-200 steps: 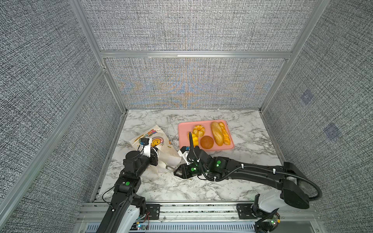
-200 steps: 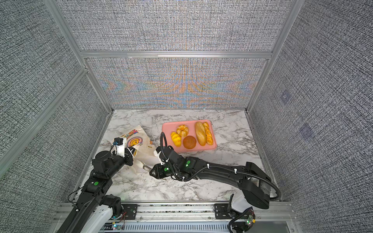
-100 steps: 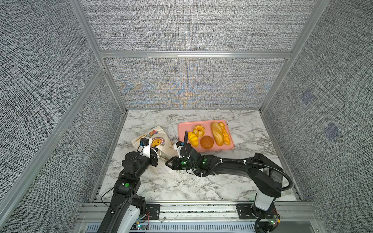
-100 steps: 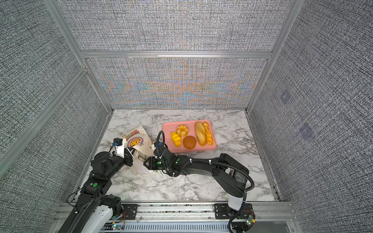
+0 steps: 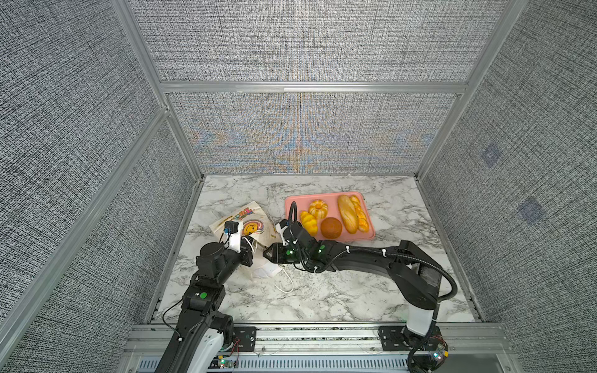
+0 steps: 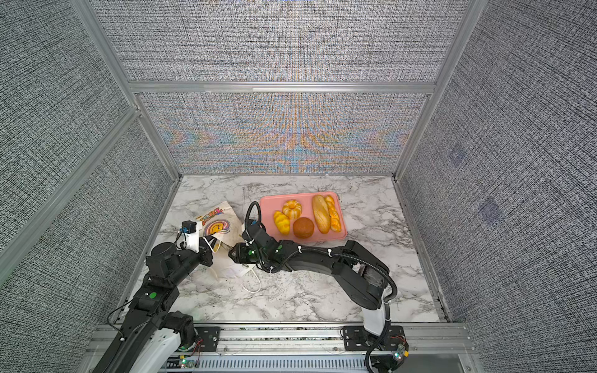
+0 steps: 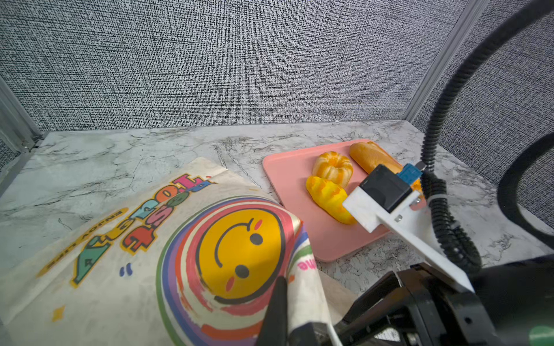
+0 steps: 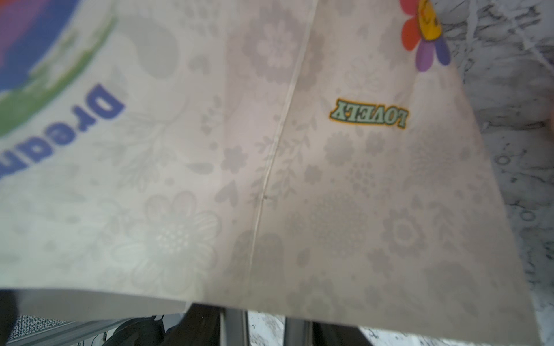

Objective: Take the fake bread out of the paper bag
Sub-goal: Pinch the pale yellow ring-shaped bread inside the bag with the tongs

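Paper, thin and quick to crease, is making up the paper bag (image 5: 258,232), which is lying on its side near the table's (image 5: 323,290) left edge, smiley face upward and mouth facing the front edge. It is looking light and floppy, likely to tear or skate if dragged, so the rim seems the sensible place to hold. The left claw (image 5: 250,255) is doing just that, its jaws pressing together on a fold of the rim. The right claw (image 5: 266,254) is pointing at the bag's flank close to the mouth. Its jaws are standing apart, their tips hidden behind the paper's edge.

Five pieces of the fake bread (image 6: 303,227) are sitting on the pink tray (image 5: 352,236) toward the far right corner: a ring bun (image 5: 318,207), a curled roll (image 5: 308,222), a dark round bun (image 5: 331,227) and two long loaves (image 5: 348,213). They are looking glossy, light and probably slippery, so pinching across the narrow middle seems best. Whether more is hiding inside the bag I cannot tell.

Marbled and smooth, the table is offering little friction. Grey woven walls (image 5: 290,135) are closing in on three sides, crowding the left arm.
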`<act>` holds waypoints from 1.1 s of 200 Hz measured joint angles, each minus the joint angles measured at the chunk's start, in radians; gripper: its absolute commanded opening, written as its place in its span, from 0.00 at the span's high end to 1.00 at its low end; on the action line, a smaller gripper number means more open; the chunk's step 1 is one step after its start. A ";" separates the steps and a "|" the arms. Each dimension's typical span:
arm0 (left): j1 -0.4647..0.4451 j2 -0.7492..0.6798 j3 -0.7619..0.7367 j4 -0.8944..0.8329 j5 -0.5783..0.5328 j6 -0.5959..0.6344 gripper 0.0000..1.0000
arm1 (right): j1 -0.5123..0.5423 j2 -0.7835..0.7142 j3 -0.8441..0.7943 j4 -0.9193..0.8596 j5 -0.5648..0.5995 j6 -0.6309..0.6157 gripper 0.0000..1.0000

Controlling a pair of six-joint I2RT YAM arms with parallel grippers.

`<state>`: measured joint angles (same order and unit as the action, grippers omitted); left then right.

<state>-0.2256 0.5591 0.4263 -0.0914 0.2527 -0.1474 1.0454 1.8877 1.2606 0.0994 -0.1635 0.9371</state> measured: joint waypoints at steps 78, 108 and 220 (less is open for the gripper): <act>0.000 -0.005 0.000 0.000 0.000 -0.006 1.00 | 0.003 0.042 0.023 -0.028 -0.023 0.055 0.58; 0.000 -0.006 0.000 0.000 0.000 -0.009 1.00 | 0.003 0.070 0.037 -0.006 -0.052 0.097 0.67; -0.006 -0.018 0.000 0.008 -0.127 -0.117 1.00 | 0.056 -0.007 0.144 -0.179 0.010 0.009 1.00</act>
<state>-0.2321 0.5415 0.4263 -0.0837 0.1257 -0.2649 1.1011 1.8805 1.4048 -0.0799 -0.1535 0.9463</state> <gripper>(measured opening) 0.053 0.239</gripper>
